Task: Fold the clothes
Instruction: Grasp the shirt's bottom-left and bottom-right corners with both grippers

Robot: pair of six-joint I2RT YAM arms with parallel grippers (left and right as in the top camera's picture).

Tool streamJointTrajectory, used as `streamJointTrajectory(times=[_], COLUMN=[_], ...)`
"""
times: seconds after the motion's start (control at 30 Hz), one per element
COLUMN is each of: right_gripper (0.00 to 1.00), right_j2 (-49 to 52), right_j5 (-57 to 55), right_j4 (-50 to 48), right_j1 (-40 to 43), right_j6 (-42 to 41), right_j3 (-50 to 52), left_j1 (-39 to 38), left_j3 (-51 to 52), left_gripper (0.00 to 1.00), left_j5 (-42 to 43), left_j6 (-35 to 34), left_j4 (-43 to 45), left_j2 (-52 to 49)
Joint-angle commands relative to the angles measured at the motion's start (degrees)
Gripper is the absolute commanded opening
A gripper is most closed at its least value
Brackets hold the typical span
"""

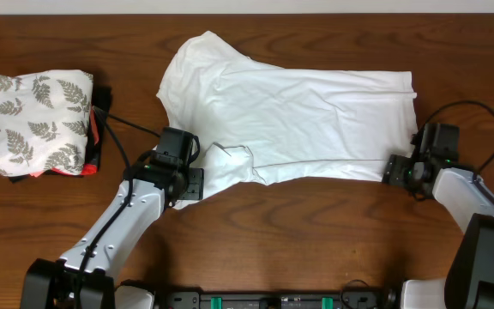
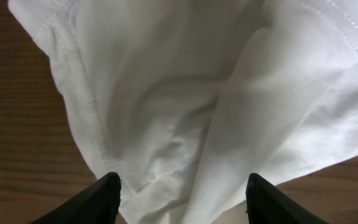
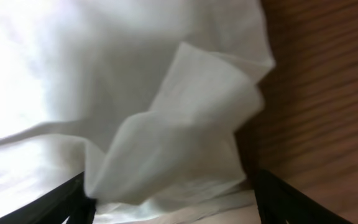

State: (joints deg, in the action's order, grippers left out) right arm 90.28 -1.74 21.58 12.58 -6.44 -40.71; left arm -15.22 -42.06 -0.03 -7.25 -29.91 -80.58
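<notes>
Overhead: the T-shirt (image 1: 298,112) lies spread across the middle of the wooden table (image 1: 316,240), thin, plain white and softly creased. The left gripper (image 1: 187,182) sits at its lower-left edge by a rumpled sleeve, and the right gripper (image 1: 401,170) is at the lower-right hem corner. A folded fern-print cloth (image 1: 37,120) rests far left, well apart.

Left wrist: the dark fingers (image 2: 101,199) are spread wide, with stitched hem and bunched folds lying between them – nothing pinched yet.

Right wrist: the jaws are spread here too, and a crumpled, layered corner pokes up between them beside bare wood grain.

My read: a good fold needs both pincers to close on the edge at once and catch every layer – the fabric is limp and will slip or drag if only the top ply is caught.
</notes>
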Motion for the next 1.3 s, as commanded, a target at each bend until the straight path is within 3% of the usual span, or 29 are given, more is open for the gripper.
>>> streamJointTrajectory(times=[0.0,0.43,0.67,0.97,1.03,1.2,1.27], right_gripper=[0.80,0.86,0.82,0.69,0.62,0.02,0.01], right_j2=[0.1,-6.2,-5.6,-1.3,-0.5,-0.4,-0.4], right_j5=[-1.3,2.7,3.5,5.2,5.2,5.2,5.6], right_j4=[-0.2,-2.0,-1.6,-3.2,-4.1,-4.0,-3.6], right_j1=[1.5,1.5,1.5,1.5,1.5,1.5,1.5], right_j6=[0.7,0.8,1.0,0.9,1.0,0.9,0.9], right_j3=[-0.8,-2.7,-2.7,-2.7,-2.7,-2.7,-2.7], left_j1=[-0.1,-0.1,-0.1,-0.1,-0.1,-0.1,-0.1], left_j3=[-0.2,-0.2,-0.2,-0.2,-0.2,-0.2,-0.2], left_gripper=[0.65,0.65,0.65,0.65,0.65,0.65,0.65], left_j5=[-0.6,-0.6,-0.6,-0.6,-0.6,-0.6,-0.6], left_j6=[0.7,0.7,0.7,0.7,0.7,0.7,0.7], left_j4=[0.0,0.1,0.1,0.0,0.0,0.1,0.1], left_j2=[-0.5,-0.5,-0.5,-0.5,-0.5,-0.5,-0.5])
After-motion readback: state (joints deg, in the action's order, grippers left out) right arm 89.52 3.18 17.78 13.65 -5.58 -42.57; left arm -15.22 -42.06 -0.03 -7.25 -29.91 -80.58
